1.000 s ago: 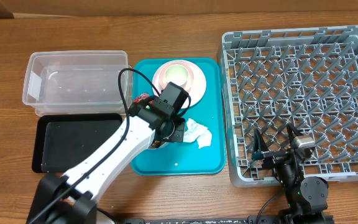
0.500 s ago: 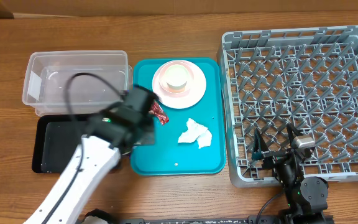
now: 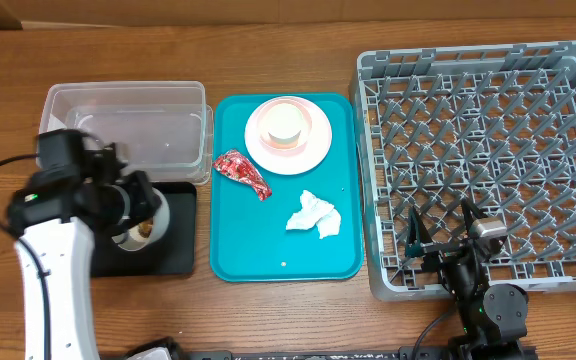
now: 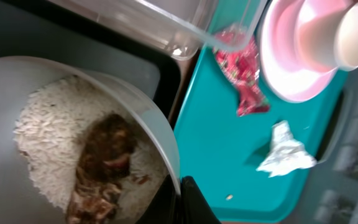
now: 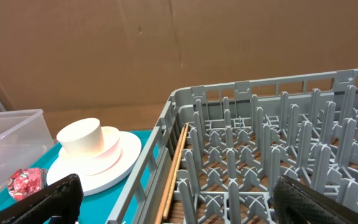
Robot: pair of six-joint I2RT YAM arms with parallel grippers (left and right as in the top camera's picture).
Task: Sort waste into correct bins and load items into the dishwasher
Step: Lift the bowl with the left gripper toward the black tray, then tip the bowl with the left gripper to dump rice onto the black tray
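My left gripper (image 3: 134, 207) is shut on the rim of the white bowl (image 3: 160, 215) and holds it over the black tray (image 3: 173, 255). The left wrist view shows the bowl (image 4: 160, 134) filled with white rice (image 4: 48, 130) and a brown scrap (image 4: 104, 158), with my finger (image 4: 188, 200) on the rim. The red wrapper (image 3: 241, 170) and white napkin (image 3: 313, 215) lie on the teal tray (image 3: 268, 255). The pink and white plates (image 3: 313, 140) with the cup (image 3: 286, 122) sit at its far end. The clear tub (image 3: 128, 130) is behind the black tray. My right gripper (image 3: 438, 240) is open over the grey dish rack's (image 3: 488, 130) near left corner.
A thin wooden stick (image 5: 173, 168) lies along the rack's left inner wall. In the right wrist view, the plates (image 5: 120, 158), the cup (image 5: 79, 137) and the wrapper (image 5: 23, 180) show to the left of the rack.
My left arm has carried the bowl leftward off the teal tray to above the black tray. The wrapper is uncovered. The right arm has not moved.
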